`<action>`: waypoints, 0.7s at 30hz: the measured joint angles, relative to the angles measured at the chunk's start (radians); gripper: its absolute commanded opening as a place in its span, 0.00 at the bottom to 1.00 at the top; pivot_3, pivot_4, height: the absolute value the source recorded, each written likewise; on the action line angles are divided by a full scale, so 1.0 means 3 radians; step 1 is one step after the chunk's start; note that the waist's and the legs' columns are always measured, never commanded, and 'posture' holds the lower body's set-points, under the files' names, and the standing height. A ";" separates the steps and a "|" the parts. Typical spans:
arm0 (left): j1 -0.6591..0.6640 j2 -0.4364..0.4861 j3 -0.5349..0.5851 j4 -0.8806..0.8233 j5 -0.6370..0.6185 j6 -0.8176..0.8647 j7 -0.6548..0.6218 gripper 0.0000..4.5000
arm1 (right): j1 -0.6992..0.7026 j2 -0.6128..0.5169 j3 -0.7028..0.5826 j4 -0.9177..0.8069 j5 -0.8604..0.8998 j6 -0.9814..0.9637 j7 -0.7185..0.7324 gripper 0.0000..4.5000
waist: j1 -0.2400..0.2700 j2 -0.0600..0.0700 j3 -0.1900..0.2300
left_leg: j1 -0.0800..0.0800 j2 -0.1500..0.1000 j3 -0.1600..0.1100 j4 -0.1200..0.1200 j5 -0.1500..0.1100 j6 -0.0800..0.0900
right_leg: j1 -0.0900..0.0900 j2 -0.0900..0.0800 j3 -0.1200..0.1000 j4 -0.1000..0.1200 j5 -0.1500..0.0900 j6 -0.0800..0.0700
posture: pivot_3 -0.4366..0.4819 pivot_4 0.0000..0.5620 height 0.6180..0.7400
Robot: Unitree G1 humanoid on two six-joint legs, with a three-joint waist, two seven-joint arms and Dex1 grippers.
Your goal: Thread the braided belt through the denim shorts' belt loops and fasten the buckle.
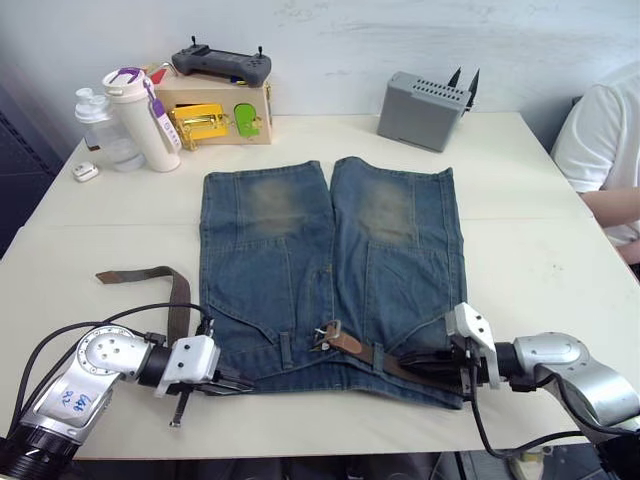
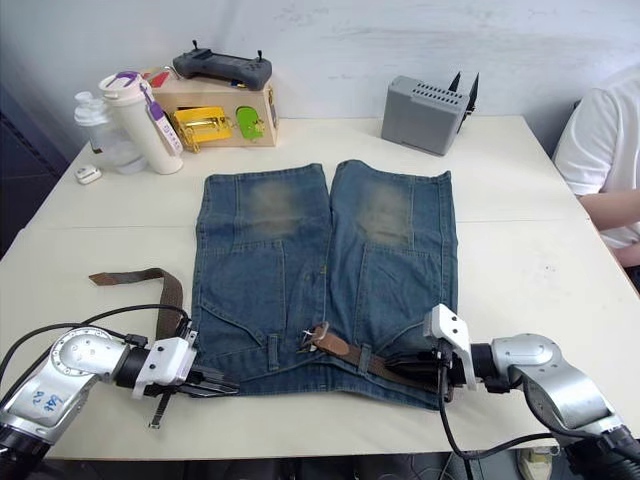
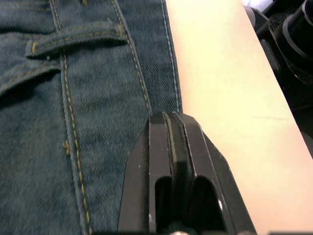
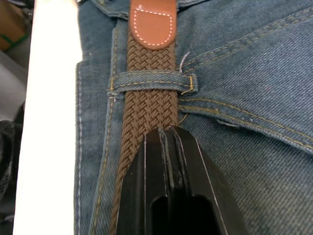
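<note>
Lying flat mid-table, denim shorts (image 1: 330, 270); braided belt (image 4: 149, 105) under a belt loop (image 4: 152, 81), waistband at 6 o'clock. Right gripper (image 4: 169, 131) closed upon belt; left gripper (image 3: 173, 117) closed, empty.

Bright, even indoor light, soft shadows

The pale worktop (image 1: 520, 250) is evenly lit without glare; the denim shorts (image 1: 330, 270) cast only a thin shadow along their near hem. In the wrist views the black fingers (image 3: 178, 161) blur up close.

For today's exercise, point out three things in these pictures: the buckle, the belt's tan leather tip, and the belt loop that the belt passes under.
buckle (image 1: 324, 336), left eye view, silver frame.
tan leather tip (image 4: 152, 27), right wrist view, stitched middle.
belt loop (image 4: 149, 81), right wrist view, strip across the braid.
</note>
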 measured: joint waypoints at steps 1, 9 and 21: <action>-0.0039 0.0000 0.0042 0.0026 -0.0130 0.0209 -0.0006 0.01 | -0.0069 0.0028 -0.0031 0.0033 0.0066 0.0074 0.0053 0.00 | -0.0001 0.0001 0.0002 | -0.0003 0.0000 0.0000 0.0000 0.0000 0.0000 | -0.0004 0.0000 0.0000 0.0003 0.0000 0.0000 | 0.48 0.27 0.96; -0.1257 -0.0213 0.0699 -0.0225 -0.1514 0.2259 0.0753 0.15 | -0.1298 0.0243 -0.0495 0.0323 0.0401 0.0793 -0.0340 0.15 | -0.0005 0.0004 0.0031 | -0.0037 -0.0001 -0.0019 0.0013 0.0002 -0.0006 | -0.0025 0.0001 -0.0019 0.0002 0.0000 0.0001 | 0.48 0.27 0.96; -0.2368 -0.0864 -0.0017 0.0977 -0.0163 0.2325 0.1904 0.99 | -0.2480 0.0881 0.0110 0.1770 -0.0838 0.0355 -0.0757 1.00 | -0.0008 0.0003 0.0034 | -0.0101 -0.0002 0.0000 0.0044 0.0023 -0.0021 | -0.0096 0.0006 -0.0007 0.0034 0.0001 0.0003 | 0.48 0.27 0.96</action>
